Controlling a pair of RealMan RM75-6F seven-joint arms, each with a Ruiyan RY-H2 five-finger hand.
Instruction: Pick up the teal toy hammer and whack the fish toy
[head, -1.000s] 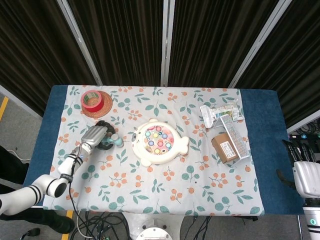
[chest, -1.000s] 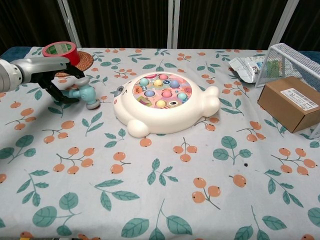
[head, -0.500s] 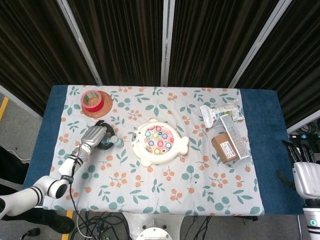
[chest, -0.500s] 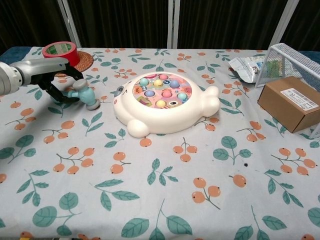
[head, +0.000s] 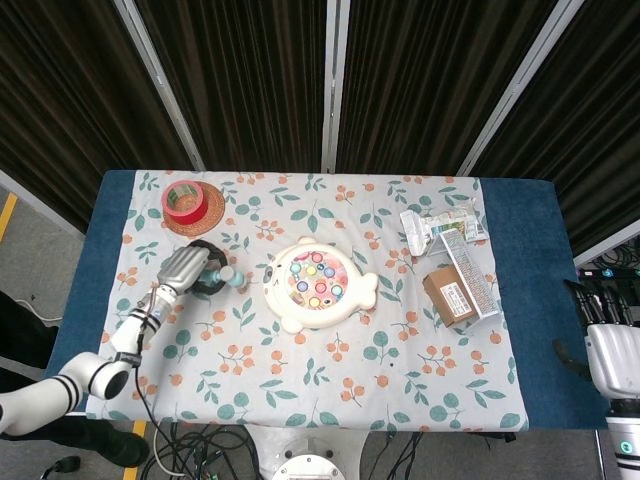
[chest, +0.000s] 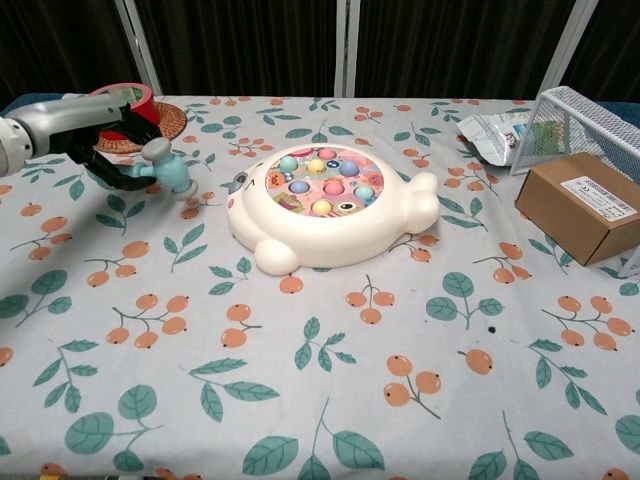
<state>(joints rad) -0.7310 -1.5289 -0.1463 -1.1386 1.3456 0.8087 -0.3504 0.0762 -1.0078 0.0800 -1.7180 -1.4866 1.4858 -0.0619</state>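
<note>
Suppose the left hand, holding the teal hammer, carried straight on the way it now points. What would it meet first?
Probably the fish toy. The left hand points across the table toward it, teal toy hammer leading, with only bare tablecloth between, though height is unclear.

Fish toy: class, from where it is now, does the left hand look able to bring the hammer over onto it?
Probably yes. The left hand holds the teal hammer lifted just beside the fish toy, and only bare tablecloth lies between them.
</note>
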